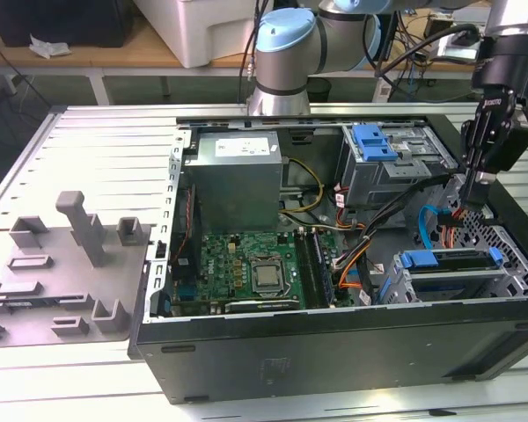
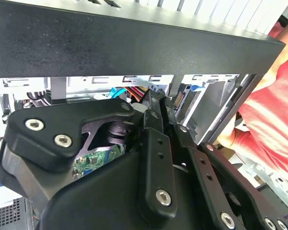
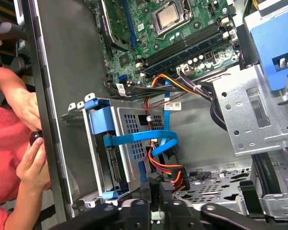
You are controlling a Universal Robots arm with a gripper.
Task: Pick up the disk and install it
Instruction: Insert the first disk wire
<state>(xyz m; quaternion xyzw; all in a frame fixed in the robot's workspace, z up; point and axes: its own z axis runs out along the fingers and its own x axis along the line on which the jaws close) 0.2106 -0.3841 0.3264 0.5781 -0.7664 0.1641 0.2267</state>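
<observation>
Exterior view: I am hanging my black gripper (image 1: 473, 192), pressed together, near the silver-grey disk (image 1: 462, 260), whose blue caddy (image 1: 418, 259) is holding it in the metal cage (image 1: 449, 286).

The exterior view looks down at an angle over the near wall of the open case (image 1: 334, 352), with my gripper (image 1: 473, 195) at the frame's right. Both wrist views ride close behind my gripper and look into the case. All three views share the motherboard (image 1: 246, 264).
</observation>
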